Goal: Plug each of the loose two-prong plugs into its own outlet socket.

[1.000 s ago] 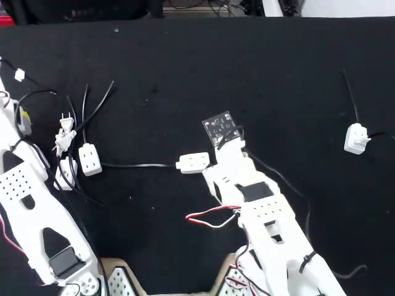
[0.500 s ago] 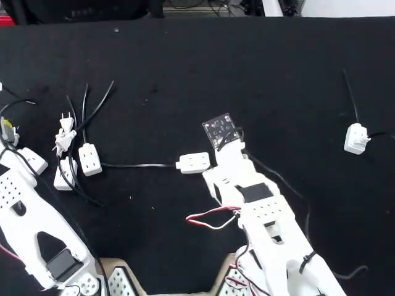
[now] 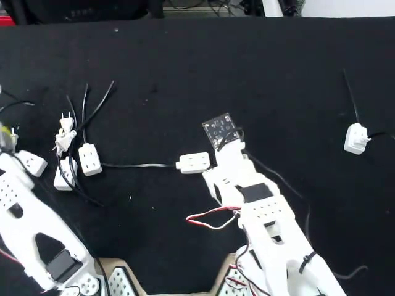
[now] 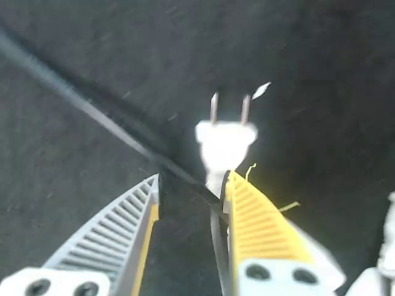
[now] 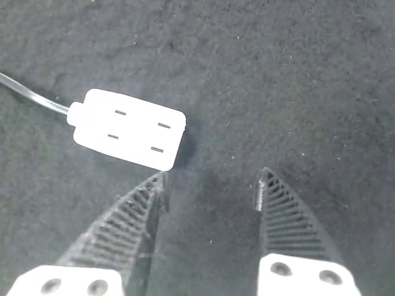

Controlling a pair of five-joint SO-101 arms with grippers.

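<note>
The jaws of the left gripper are spread apart and nothing is clamped between them. Just beyond their tips a white two-prong plug is lying, its prongs pointing away from the gripper. Its rear end is touching, or almost touching, the tip of the yellow finger. A black cable crosses in front of the grey finger and passes into the gap between the jaws.

The jaws of the right gripper are also released and empty. A white outlet socket is lying flat just beyond one tip, to the side of the gap and not inside it, with its slots facing up. Its cord leads away from the jaws. Both things rest on the black table, well apart from each other.

The plug is judged to be light, with a hard and rather smooth body, so it can be pushed away easily by a closing finger. It is best taken by the two flat sides of the body, behind the prongs. The prongs should not be squeezed, and the soft cable gives no control of direction. The socket is likewise light and will probably slide on the cloth, so it should be held at its long sides while the plug is pressed in.
</note>
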